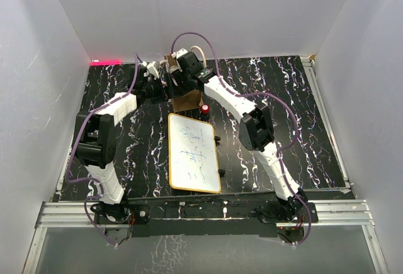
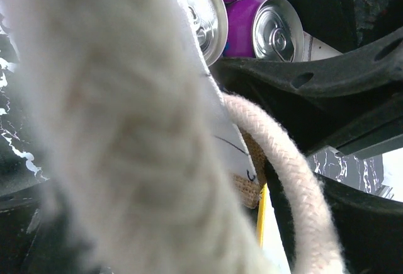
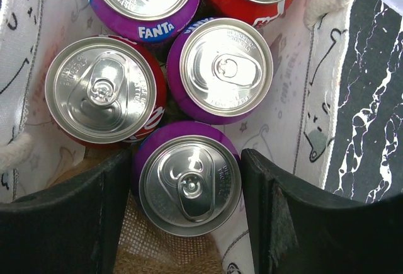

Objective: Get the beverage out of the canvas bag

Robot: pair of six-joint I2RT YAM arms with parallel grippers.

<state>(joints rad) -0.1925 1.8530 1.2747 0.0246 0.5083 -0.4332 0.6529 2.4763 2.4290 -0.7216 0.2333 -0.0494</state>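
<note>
The bag [image 1: 186,102] is placed at the far middle of the worktop [image 1: 296,154], with 5 cans seen inside. The right claw [image 3: 186,164] is set into it, narrowed around 1 purple can [image 3: 189,189], with the fingers just beside both its sides; a firm grip can't be confirmed. A handle [image 2: 286,179] is met by the left claw [image 1: 156,84], prob. to keep the mouth open. Its width can't be told.

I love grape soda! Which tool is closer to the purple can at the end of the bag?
Right. The right tool straddles that purple can inside the canvas bag, one finger on each side. The left tool is at the rim, by a rope handle.
</note>
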